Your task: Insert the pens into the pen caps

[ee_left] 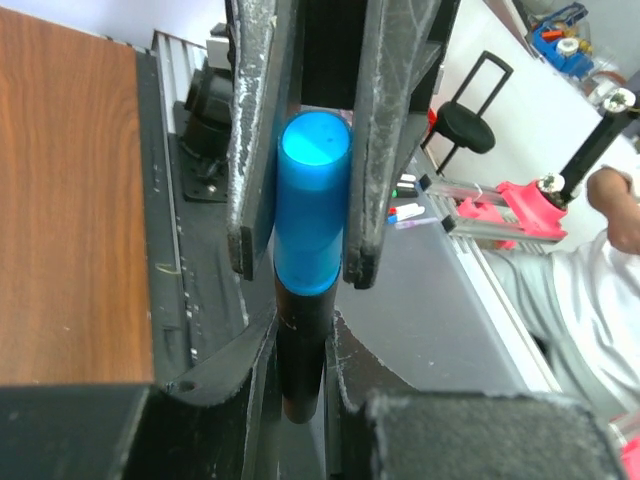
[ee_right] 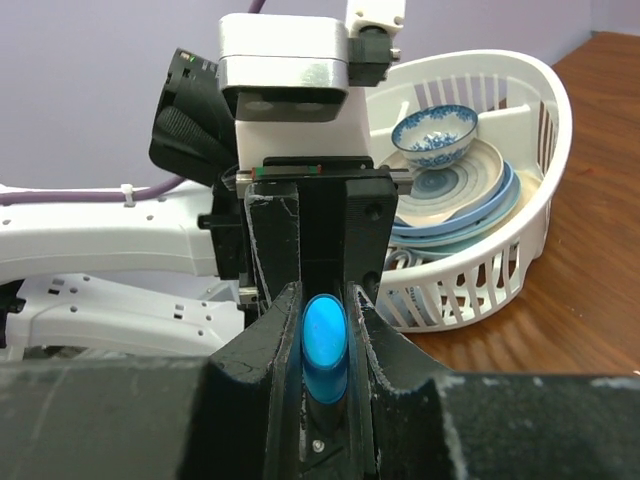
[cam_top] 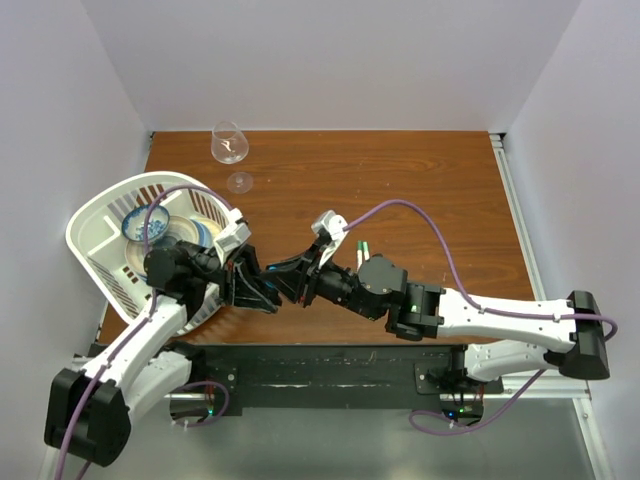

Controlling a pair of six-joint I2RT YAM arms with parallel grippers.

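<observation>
A: Two grippers meet tip to tip above the table: left gripper, right gripper.
B: Left wrist?
A: Right fingers clamp the blue cap; left fingers squeeze the dark pen under it.
B: Right wrist?
A: Blue cap wedged between the right fingers, basket behind.

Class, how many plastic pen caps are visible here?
3: a blue plastic cap clamped in the right gripper; two small green plastic caps on markers lying on the brown wooden table near its middle. Others may be hidden.
</observation>
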